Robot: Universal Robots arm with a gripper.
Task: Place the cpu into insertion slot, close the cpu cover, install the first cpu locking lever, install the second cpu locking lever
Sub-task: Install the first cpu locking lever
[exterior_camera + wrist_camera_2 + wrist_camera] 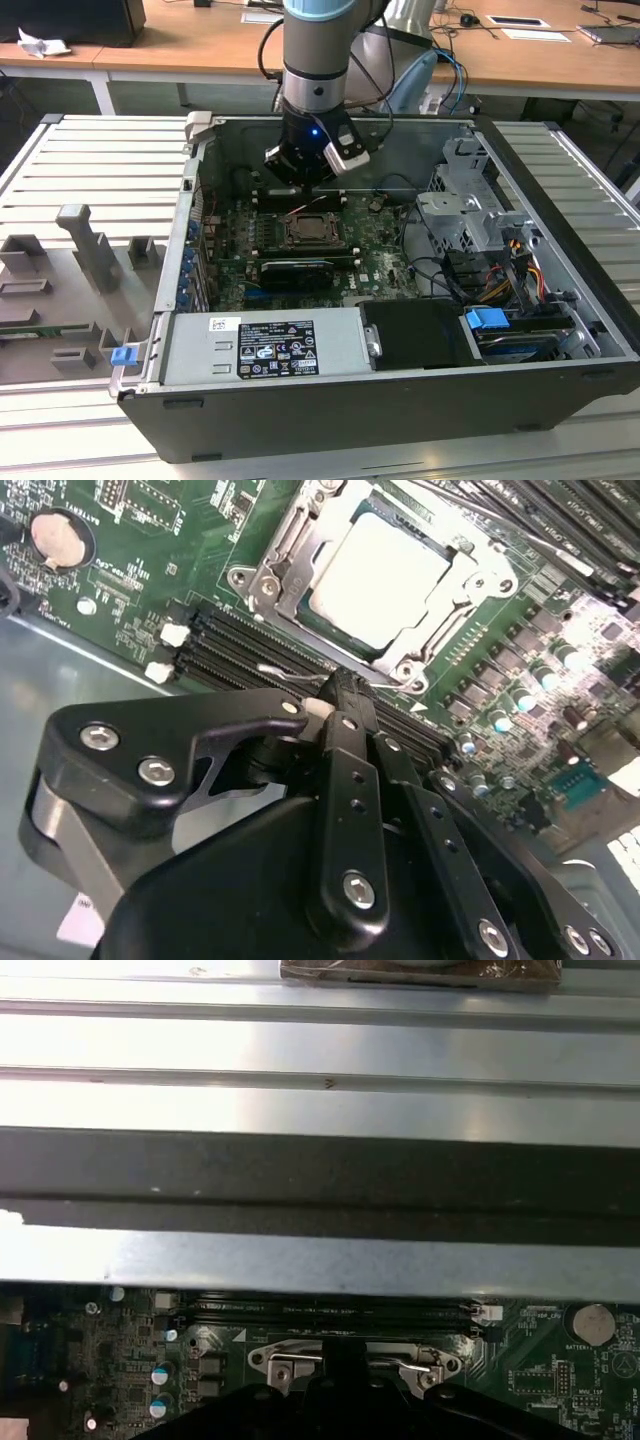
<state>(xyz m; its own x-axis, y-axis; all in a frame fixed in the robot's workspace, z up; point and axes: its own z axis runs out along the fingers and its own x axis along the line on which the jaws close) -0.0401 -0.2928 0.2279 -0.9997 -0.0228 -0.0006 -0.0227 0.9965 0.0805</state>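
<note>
The cpu (378, 575) is seen seated in the insertion slot (262, 580), mid-board inside the open case (300, 405), with the cpu cover (455, 577) lying flat around it. The gripper (338, 686) is closed, its tips held just beside a thin wire lever (285, 673) at the slot's far edge.

Open computer case (350, 410), coin battery (55, 538)

insertion slot (275, 565): cut by edge | memory slots (240, 645): part-hidden behind gripper (335, 692)
</note>
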